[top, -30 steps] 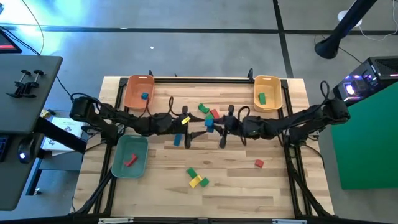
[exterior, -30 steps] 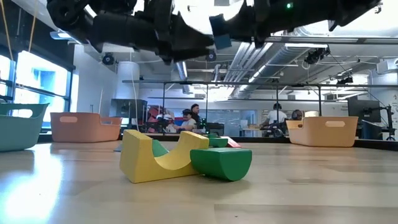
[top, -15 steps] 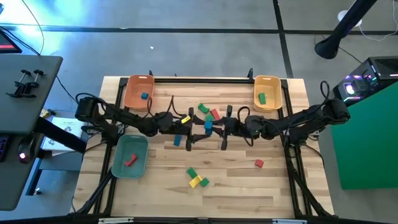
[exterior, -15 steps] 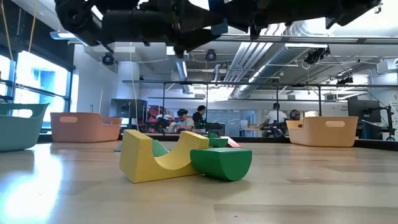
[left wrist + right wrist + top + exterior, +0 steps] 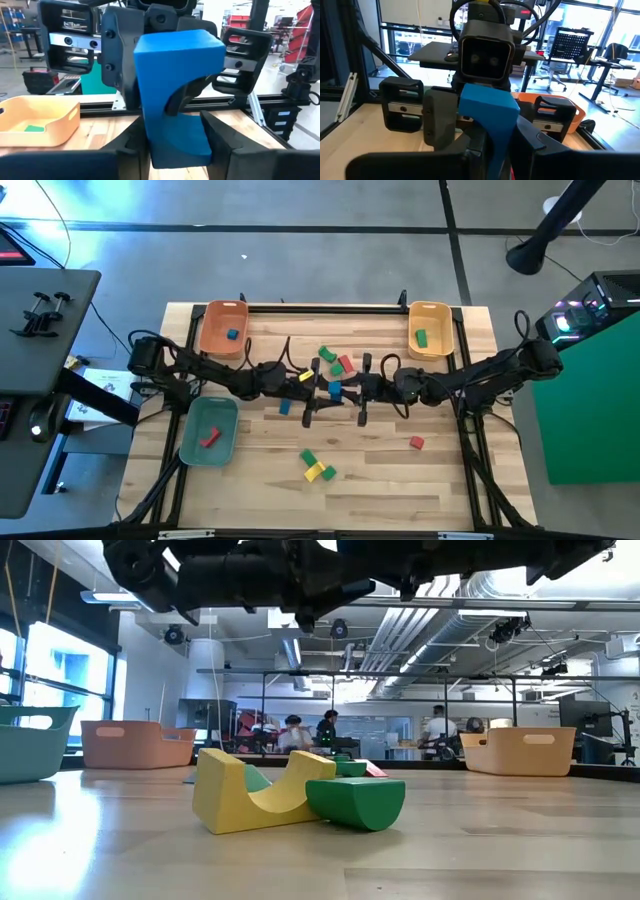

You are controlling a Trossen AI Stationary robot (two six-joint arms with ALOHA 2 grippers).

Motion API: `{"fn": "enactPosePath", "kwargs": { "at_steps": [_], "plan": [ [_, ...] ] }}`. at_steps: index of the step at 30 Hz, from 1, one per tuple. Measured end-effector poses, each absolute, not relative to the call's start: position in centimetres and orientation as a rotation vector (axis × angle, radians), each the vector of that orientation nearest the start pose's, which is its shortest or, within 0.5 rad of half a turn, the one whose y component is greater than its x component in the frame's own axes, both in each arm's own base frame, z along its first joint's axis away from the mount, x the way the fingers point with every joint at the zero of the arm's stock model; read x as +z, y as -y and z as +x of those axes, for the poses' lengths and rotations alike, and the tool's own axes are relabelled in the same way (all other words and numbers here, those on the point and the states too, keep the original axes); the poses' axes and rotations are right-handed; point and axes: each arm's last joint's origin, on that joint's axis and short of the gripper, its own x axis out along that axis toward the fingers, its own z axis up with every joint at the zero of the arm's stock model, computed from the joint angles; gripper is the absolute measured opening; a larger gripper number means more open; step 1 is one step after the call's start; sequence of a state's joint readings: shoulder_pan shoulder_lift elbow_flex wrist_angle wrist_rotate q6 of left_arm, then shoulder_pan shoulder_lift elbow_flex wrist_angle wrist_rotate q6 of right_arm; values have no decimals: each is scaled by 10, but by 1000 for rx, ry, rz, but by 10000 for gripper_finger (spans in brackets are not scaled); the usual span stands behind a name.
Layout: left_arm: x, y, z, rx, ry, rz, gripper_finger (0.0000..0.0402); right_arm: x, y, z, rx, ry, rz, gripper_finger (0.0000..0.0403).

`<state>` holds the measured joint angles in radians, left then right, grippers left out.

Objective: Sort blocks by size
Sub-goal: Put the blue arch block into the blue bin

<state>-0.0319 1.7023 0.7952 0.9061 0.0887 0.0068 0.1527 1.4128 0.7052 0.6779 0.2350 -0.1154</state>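
A blue block [image 5: 335, 387] with a curved notch hangs above the middle of the table between my two grippers, which face each other. My left gripper [image 5: 328, 388] comes from the table's left and is shut on the block, which fills the left wrist view [image 5: 175, 95]. My right gripper [image 5: 343, 387] comes from the right and is shut on the same block [image 5: 490, 112]. Loose blocks lie on the table: green [image 5: 326, 354], red [image 5: 345, 364], yellow [image 5: 300, 375], blue [image 5: 284, 406], red [image 5: 416, 442], and a yellow arch [image 5: 255, 795] against a green one [image 5: 355, 802]. My left gripper pinches the block's near end [image 5: 155, 150] between its two fingers [image 5: 132, 147], one on each side. The fingers lie level and come from the table's left. The block is lifted clear of the table. My right gripper pinches the block's other end [image 5: 492, 142] between its two fingers [image 5: 532, 142]. The fingers lie level and come from the table's right. The block stands clear of the table between both grippers.
An orange tray [image 5: 222, 315] at the far left holds a blue block. A yellow tray [image 5: 430, 310] at the far right holds a green block. A green tray [image 5: 205, 415] at the left holds a red block. People move in the room beyond the table.
My left gripper has moved toward the table's right edge, up to the blue block that my right gripper keeps in the air. My right gripper and the block have moved a little up and toward the table's near edge.
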Motion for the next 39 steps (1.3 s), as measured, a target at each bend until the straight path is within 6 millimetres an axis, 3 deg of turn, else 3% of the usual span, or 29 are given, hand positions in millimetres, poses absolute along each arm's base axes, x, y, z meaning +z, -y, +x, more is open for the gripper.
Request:
{"fn": "enactPosePath", "kwargs": {
  "at_steps": [13, 18, 24, 30, 35, 39],
  "plan": [
    [203, 13, 348, -70, -89, 13, 105, 239, -36, 296, -84, -124, -64, 74],
    [209, 16, 337, 62, -217, 57, 105, 248, -34, 286, -109, -144, -80, 122],
    [228, 28, 296, 323, -495, 94, 105, 269, -30, 263, -140, -161, -102, 163],
    [255, 46, 253, 573, -918, -64, 105, 270, -29, 260, -127, -182, -199, 165],
    [262, 80, 212, 706, -1354, -278, 105, 268, -22, 263, -146, -193, -259, 165],
    [257, 111, 179, 792, -1572, -462, 105, 265, -19, 264, -151, -221, -273, 165]
  ]
}}
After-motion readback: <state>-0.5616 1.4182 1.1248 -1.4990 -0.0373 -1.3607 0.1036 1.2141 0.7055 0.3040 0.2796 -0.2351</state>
